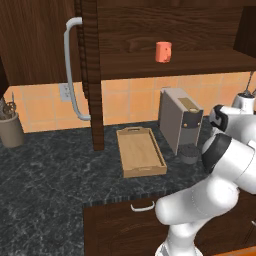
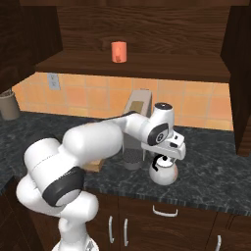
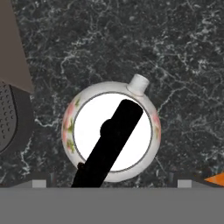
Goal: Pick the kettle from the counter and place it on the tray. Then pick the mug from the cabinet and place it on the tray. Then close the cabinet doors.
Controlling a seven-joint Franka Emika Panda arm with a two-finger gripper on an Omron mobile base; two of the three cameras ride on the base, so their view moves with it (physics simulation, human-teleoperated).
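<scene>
1. The gripper (image 2: 165,158) hangs directly above the kettle (image 2: 163,172), its jaws spread wide and holding nothing; in the hand view its two finger tips (image 3: 40,183) sit at the bottom edge, either side of the kettle's body
2. The kettle (image 3: 111,131) stands upright on the counter (image 2: 211,162), just beside the front of the coffee machine (image 2: 136,128); seen from above it is round and white with faint floral marks on its shoulders, a short spout pointing away, and a black handle crossing its lid on a slant
3. The tray (image 1: 140,151) lies flat on the counter on the other side of the coffee machine, between it and the cabinet's upright wooden panel, with nothing on it
4. The mug (image 1: 163,52) stands upright on the inner shelf of the cabinet (image 1: 175,65), well above the coffee machine and the tray
5. A cabinet door (image 1: 35,40) stands open, with its long curved grey handle (image 1: 71,70) showing at the edge near the tiled wall
6. A beige utensil pot (image 1: 11,129) with utensils in it stands far off along the counter against the orange tiles
7. Below the counter's front edge is a dark wood drawer front (image 1: 120,225) with a small pale handle
</scene>
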